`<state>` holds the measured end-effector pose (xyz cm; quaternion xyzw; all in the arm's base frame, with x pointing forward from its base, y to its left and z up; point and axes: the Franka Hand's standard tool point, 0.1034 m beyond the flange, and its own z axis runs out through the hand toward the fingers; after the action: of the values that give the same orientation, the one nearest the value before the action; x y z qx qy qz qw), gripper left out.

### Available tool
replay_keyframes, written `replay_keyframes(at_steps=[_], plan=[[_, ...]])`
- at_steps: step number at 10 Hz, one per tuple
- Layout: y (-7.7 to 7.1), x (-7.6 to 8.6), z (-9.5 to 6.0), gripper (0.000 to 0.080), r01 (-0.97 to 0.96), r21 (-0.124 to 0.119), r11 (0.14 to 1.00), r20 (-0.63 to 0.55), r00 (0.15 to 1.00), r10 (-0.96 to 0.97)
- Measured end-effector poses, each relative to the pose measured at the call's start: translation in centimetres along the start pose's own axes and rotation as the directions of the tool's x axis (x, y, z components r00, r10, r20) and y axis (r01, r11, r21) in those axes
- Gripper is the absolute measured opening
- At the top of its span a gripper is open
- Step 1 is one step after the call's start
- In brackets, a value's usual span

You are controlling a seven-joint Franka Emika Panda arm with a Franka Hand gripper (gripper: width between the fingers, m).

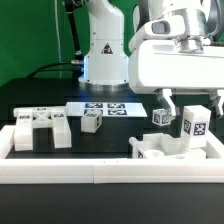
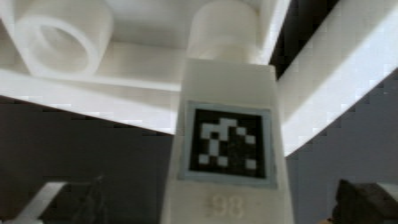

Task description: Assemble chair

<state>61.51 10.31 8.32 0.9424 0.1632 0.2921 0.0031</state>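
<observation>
A white chair leg (image 1: 195, 124) with a black-and-white tag stands upright on a white chair block (image 1: 160, 150) at the exterior view's right. In the wrist view the leg (image 2: 228, 140) fills the middle, and the block with a round hole (image 2: 63, 45) lies beyond it. My gripper (image 1: 195, 103) is right above the leg and straddles its top. In the wrist view the gripper (image 2: 210, 205) is open, and a dark gap shows between each finger (image 2: 39, 202) and the leg. A slotted white block (image 1: 40, 129) lies at the left.
A small tagged part (image 1: 93, 121) and a tagged cube (image 1: 160, 116) lie mid-table. The marker board (image 1: 103, 107) lies behind them. A long white border rail (image 1: 110, 172) runs along the front, with a side rail (image 1: 8, 138) at the left. The arm's base (image 1: 100, 50) stands at the back.
</observation>
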Motion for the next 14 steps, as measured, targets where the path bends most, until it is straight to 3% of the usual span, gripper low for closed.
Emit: replay_keyframes(at_steps=[4, 7, 8, 9, 10, 12, 14], plan=[[1.2, 1.8, -1.7, 0.0648, 0.052, -0.013, 0.999, -0.01, 0.999, -0.052], [1.1, 1.5, -1.6, 0.0648, 0.057, -0.005, 0.998, 0.013, 0.998, -0.057], [0.7, 1.4, -1.5, 0.0648, 0.058, 0.012, 0.998, 0.049, 0.997, -0.058], [-0.2, 1.2, -1.4, 0.0648, 0.043, 0.055, 0.998, 0.162, 0.985, -0.052], [0.4, 1.2, -1.3, 0.0648, 0.038, 0.06, 0.997, 0.204, 0.978, -0.049], [-0.1, 0.6, -1.3, 0.0648, 0.0, 0.11, 0.994, 0.381, 0.924, -0.042], [-0.4, 0.9, -1.1, 0.0648, -0.013, 0.137, 0.99, 0.49, 0.87, -0.057]])
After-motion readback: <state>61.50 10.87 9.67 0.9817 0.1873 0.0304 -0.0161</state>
